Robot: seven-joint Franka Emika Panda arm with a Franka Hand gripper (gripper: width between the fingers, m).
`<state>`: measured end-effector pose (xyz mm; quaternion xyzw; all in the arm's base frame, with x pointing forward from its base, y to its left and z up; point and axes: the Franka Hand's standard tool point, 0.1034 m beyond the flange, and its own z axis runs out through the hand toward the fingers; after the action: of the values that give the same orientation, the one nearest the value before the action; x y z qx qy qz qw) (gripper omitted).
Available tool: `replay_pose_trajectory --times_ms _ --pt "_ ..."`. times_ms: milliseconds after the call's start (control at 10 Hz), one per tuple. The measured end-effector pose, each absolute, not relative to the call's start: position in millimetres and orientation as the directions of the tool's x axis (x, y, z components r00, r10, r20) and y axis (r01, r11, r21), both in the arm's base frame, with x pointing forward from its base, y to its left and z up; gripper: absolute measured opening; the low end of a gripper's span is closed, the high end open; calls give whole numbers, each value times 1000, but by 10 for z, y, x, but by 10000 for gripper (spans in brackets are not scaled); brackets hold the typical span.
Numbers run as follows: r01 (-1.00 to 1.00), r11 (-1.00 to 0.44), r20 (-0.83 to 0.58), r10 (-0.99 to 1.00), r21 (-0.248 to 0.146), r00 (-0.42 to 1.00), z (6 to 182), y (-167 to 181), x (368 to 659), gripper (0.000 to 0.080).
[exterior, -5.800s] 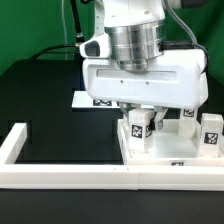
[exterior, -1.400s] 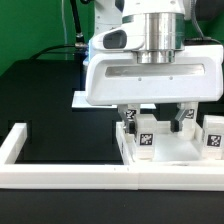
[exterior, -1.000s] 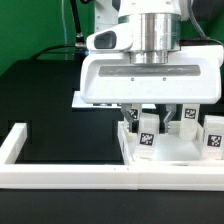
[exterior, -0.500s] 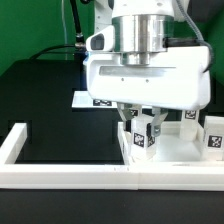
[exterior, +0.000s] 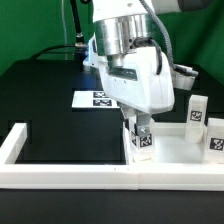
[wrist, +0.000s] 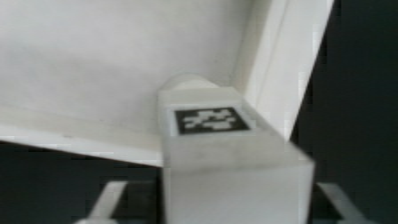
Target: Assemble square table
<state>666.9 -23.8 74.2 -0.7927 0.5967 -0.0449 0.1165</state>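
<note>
The fingers squeeze a small white plastic leg block low in the frame; the fingertips are mostly hidden.

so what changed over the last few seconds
The gripper has turned at the wrist, so its broad housing now points off at an angle instead of facing the camera. It stays low over the same leg block on the square top. The other leg blocks have shifted slightly, but the marker board and the bar frame have not moved.

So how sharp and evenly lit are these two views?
Exterior view: fairly sharp, the white gripper and bar frame bright against the near-black table. Wrist view: soft throughout, the leg block blurred at its edges, its tag smeared, the square top grey.
</note>
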Motion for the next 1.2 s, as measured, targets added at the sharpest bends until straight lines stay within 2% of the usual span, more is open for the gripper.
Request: replay_pose_trajectory --times_ms 100,200,300,400,600,700,800,900,1100,1200 --pt "-848 -475 15 -874 -236 485 730 -215 6671 383" --pt "-711 -674 53 -732 -201 679 721 -143 6647 564" --pt "-601 -778 49 -618 -183 785 732 -100 6618 622" --pt "-602 -772 74 -625 -203 777 772 -151 6637 622" --pt "-504 -844 97 -526 -184 845 748 -163 6625 649" --pt "-424 -890 115 -445 -169 888 749 -166 6625 649" --pt "-215 -971 159 -230 -106 960 767 -130 6647 649" --pt "-35 -997 163 -47 -75 986 783 -10 6677 649" --pt "-56 -995 156 -68 -81 985 778 -4 6683 649" --pt "-63 -995 156 -75 -83 985 778 -3 6683 536"
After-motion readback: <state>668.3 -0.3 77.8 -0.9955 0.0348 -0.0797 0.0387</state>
